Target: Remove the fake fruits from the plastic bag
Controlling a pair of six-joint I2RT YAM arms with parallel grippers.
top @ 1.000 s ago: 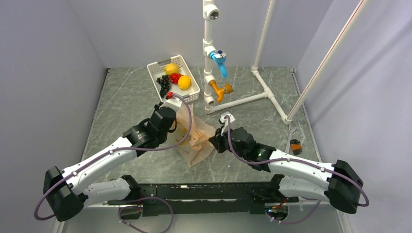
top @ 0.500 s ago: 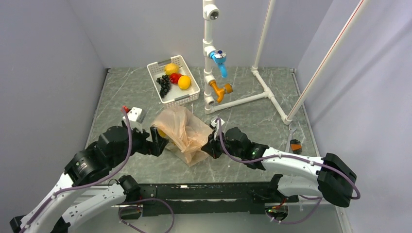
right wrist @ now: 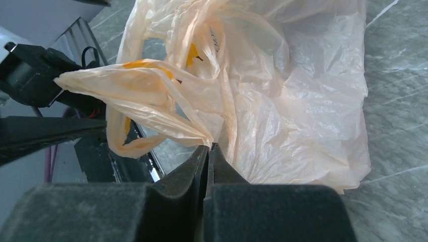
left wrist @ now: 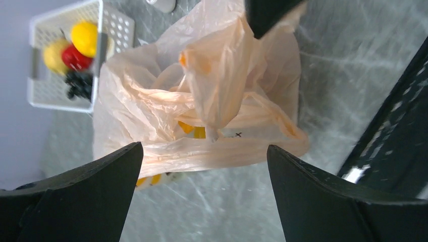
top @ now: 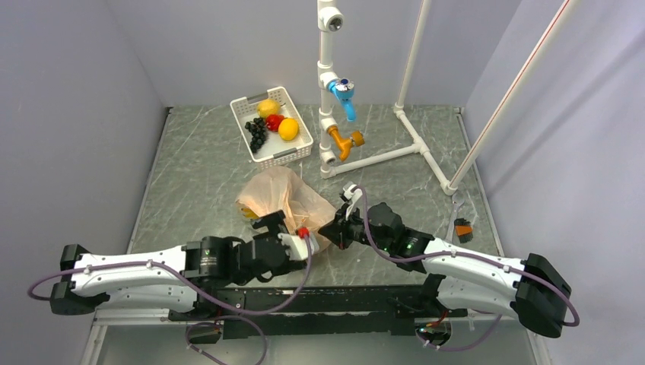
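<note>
Status: plastic bag lies crumpled mid-frame in the overhead view, just below the white basket at upper centre-left. I can't see any fake fruits through the film. There are yellow patches, but whether print or fruit I can't tell. The basket holds a red fruit, two yellow-orange ones and black grapes. The right gripper is clamped on a pulled-up fold at the bag's right side. The left gripper is spread wide and empty, aimed at the bag's lower edge, with no contact that I can make out. Risks as I read them: the thin film slips or tears at the right pinch and the mouth collapses. If the left jaws go in blind they may grab film instead of fruit — then the whole bag drags.
</note>
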